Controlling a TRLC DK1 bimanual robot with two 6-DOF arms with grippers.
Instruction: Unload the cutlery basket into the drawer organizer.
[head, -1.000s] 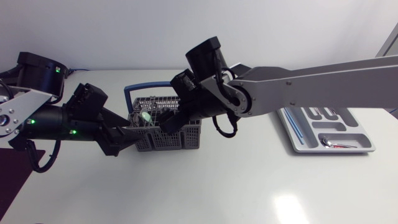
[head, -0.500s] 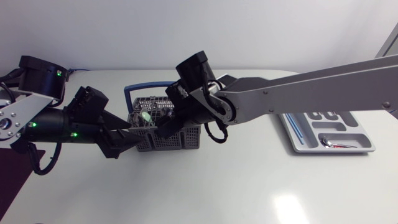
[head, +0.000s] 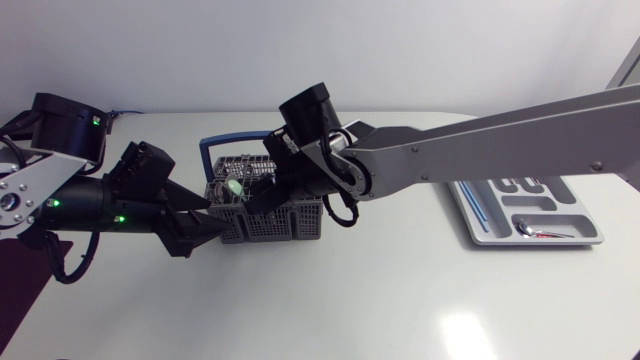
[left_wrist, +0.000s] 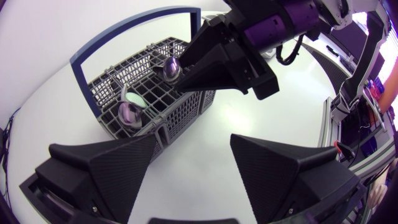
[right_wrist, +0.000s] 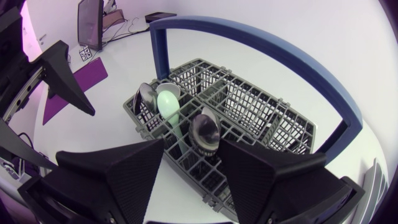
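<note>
At the left, our left gripper (head: 203, 227) sits low over the white table (head: 350, 300). Its broad fingers are spread wide with nothing between them, and one fingertip (left_wrist: 152, 138) is just beside a corner of the grey plastic lattice cutlery basket with the blue hoop handle (head: 268, 214); we cannot tell whether they touch. The basket stands upright left of the table's middle. It holds a pale green plastic spoon (right_wrist: 169, 103) and two shiny metal spoons, one by the green spoon (right_wrist: 146, 94) and one nearer our right gripper (right_wrist: 204, 129). The right gripper (right_wrist: 191, 144) reaches in from the right and hangs over the basket. Its fingers are parted, and that nearer spoon's bowl stands in the gap without being clasped from both sides. Far right, well apart, lies the light grey compartmented drawer organizer (head: 592, 228), with cutlery in it.
</note>
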